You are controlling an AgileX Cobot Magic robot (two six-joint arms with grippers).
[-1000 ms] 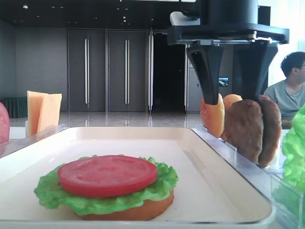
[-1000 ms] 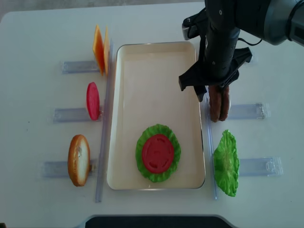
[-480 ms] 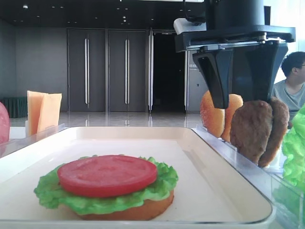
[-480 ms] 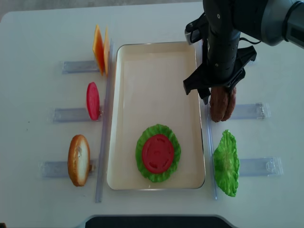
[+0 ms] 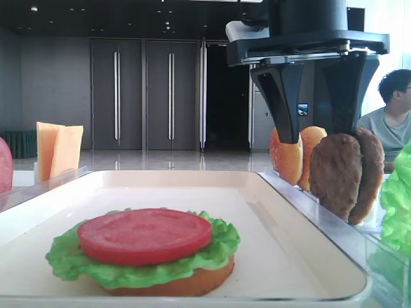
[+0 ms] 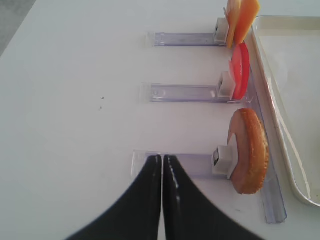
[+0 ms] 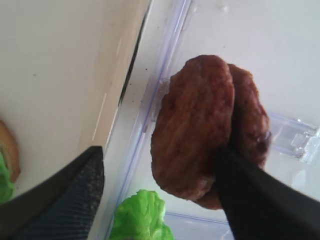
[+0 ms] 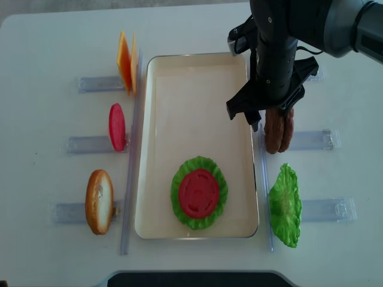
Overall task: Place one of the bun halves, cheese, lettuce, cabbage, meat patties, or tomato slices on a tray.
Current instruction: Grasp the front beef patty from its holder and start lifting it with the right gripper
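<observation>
Presently on the tray point(image 8: 157, 149): bun base, lettuce, tomato slice point(image 8: 198, 192); meat patties point(image 8: 278, 129) pending, racked upright, right gripper point(image 5: 314, 112) spread wide astride the near one, nothing held.

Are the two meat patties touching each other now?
Touching. The right wrist view shows the front patty lying flat against the rear patty, no gap between them. The right gripper stands open around the front one.

No readable text, labels or numbers anywhere
</observation>
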